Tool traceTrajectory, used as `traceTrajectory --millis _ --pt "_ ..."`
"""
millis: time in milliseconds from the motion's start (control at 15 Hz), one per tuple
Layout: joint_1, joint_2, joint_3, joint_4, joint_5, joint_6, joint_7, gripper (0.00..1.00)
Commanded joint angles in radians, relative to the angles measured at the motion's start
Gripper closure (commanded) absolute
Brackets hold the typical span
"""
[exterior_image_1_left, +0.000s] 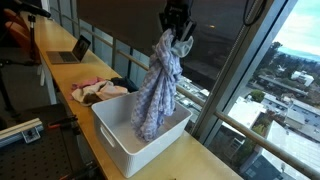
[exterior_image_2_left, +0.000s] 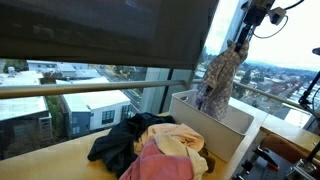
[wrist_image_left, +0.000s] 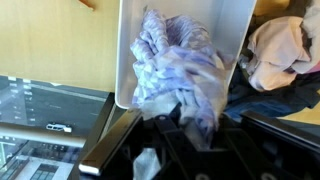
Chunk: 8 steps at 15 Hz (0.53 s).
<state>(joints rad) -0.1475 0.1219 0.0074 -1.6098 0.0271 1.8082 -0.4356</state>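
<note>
While I hung above the white bin (exterior_image_1_left: 112, 137), my gripper (exterior_image_1_left: 177, 32) was clamped tight on the top of a blue-and-white patterned cloth (exterior_image_1_left: 155, 85), whose lower end drooped into that bin.

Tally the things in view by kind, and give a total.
White bin: 1
Patterned cloth, hanging from the gripper into the bin: 1
Heap of clothes: 1
Laptop: 1
Total: 4
</note>
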Motion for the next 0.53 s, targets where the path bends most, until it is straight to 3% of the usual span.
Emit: traceTrajectory --millis 0,400,467 --pt "0.042 -0.123 -0.009 -0.205 -0.009 0.081 -0.006 0.96" --pt "0.068 -0.154 -0.023 -0.327 -0.027 0.127 -0.008 0.96" --pt "0.070 -0.156 -0.022 -0.337 -0.032 0.132 -0.002 0.60"
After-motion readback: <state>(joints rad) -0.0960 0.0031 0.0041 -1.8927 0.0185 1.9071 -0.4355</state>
